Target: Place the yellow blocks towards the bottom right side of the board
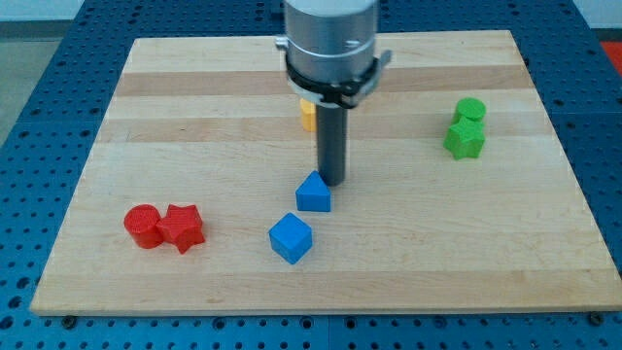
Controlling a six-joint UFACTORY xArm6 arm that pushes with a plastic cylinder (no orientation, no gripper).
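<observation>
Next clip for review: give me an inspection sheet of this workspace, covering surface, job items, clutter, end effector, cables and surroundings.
Surface: wooden board, pale planks, lying flat.
Job's things: one yellow block near the view's top centre, mostly hidden behind the arm; shape cannot be told. No second yellow block seen.
Clutter: blue block and blue cube at centre; red cylinder touching red star-shaped block at the view's left; two green blocks stacked close at the view's right.
End effector: my tip sits just to the upper right of the upper blue block, well below the yellow one in the view.
Cables: nothing seen.
Surroundings: blue perforated table around the board.
</observation>
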